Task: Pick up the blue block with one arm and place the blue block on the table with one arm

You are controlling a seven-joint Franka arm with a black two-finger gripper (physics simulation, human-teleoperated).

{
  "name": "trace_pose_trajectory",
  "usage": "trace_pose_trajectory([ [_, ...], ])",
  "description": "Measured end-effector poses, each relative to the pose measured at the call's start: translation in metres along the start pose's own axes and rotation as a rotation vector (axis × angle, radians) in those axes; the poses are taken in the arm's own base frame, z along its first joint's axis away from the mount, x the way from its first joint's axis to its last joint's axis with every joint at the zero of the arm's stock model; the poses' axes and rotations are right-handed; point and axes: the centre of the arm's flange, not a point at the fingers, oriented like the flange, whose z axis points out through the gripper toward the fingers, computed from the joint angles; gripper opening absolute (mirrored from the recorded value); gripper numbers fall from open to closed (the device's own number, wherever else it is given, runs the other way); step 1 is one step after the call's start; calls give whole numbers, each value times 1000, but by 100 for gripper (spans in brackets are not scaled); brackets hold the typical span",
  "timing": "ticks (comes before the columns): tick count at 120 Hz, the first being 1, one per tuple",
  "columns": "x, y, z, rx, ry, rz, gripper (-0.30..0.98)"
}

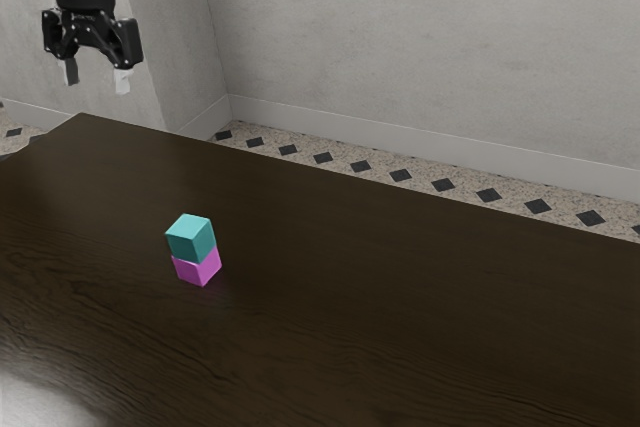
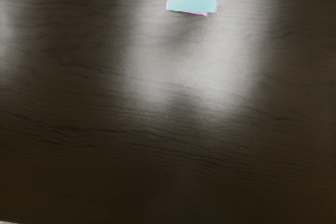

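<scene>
Dark wooden table (image 1: 400, 287) being backed by a grey wall (image 1: 400, 37).
In the exterior view, the blue block (image 1: 190, 245) is being supported by a pink block (image 1: 196, 269), left of centre; the gripper (image 1: 97, 81) is being held upper left, fingers well apart, nothing gripped. In the wrist view, both blocks are being cropped at the top edge.

Claw (image 1: 97, 81): blk, smooth, semi-gloss; metal vs. plastic unclear. Tbl (image 1: 400, 287) below claw: dk wood look, wavy grain, satin w/ bright glare patches. Blue block (image 1: 190, 237) & pink block (image 1: 199, 268), both lower than claw: smooth, matt, plastic-looking. Wall (image 1: 420, 37) beyond claw: matt, slightly rough, plaster-like; baseboard (image 1: 400, 139) smoother. Floor (image 1: 342, 160), lower than claw: speckled, stone-like w/ dk insets.
</scene>
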Motion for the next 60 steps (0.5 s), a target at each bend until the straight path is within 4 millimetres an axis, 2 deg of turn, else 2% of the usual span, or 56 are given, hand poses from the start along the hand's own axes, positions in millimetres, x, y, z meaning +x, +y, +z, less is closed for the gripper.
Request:
trace_pose_trajectory([
  [6, 15, 37, -2, 10, 68, 74, 69],
  [11, 24, 54, -2, 9, 114, 111, 68],
  [17, 34, 61, -2, 4, 155, 129, 68],
  [26, 54, 61, 11, 3, 179, 132, 69],
  [34, 73, 63, 50, 7, 155, 132, 69],
  [47, 95, 68, 129, 5, 114, 137, 69],
  [60, 106, 72, 181, -8, 121, 133, 69],
])
